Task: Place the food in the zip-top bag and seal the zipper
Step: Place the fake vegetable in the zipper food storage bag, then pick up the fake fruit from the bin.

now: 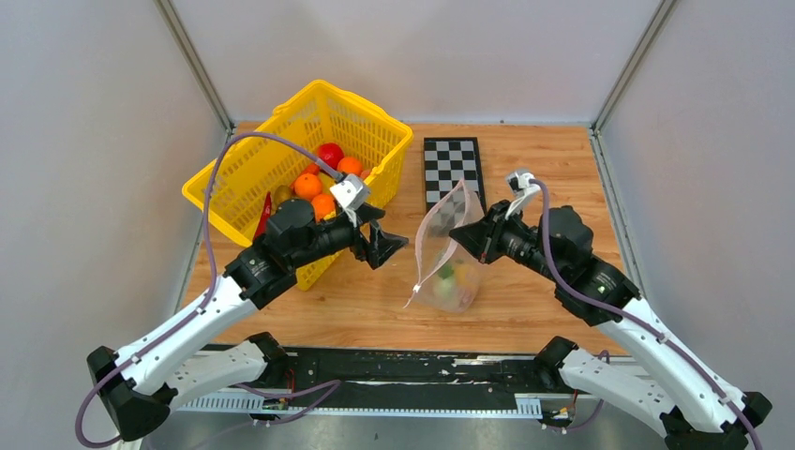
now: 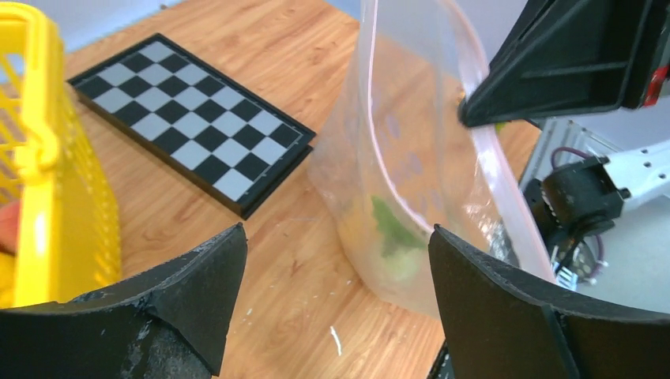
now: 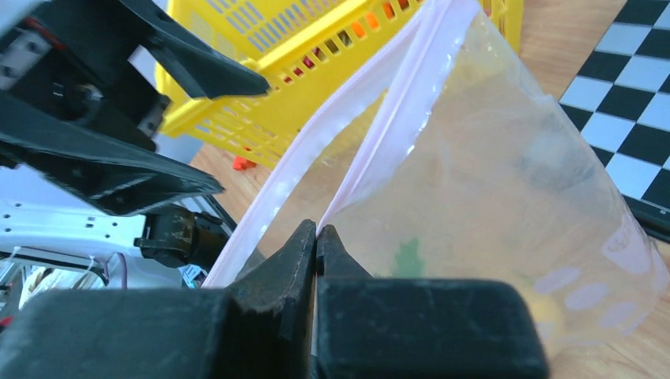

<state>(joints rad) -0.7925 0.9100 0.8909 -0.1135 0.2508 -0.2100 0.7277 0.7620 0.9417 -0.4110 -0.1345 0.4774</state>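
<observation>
The right fingers [image 3: 276, 276] pinch the rim of the zip-top bag [image 1: 450, 246], holding it upright on the worktop [image 1: 525, 305] so that its mouth stays open toward the left fingers [image 2: 490, 308], which are spread and empty. Some food [image 1: 448, 277] already lies inside the bag, and more is in the yellow basket [image 1: 244, 178].

One yellow plastic mesh basket [image 1: 373, 129], three round orange toy fruits [image 1: 307, 185], one round red toy fruit [image 1: 329, 153], one black-and-white checkerboard [image 1: 453, 167] and one clear pink-dotted zip-top bag [image 1: 441, 239] are visible.
</observation>
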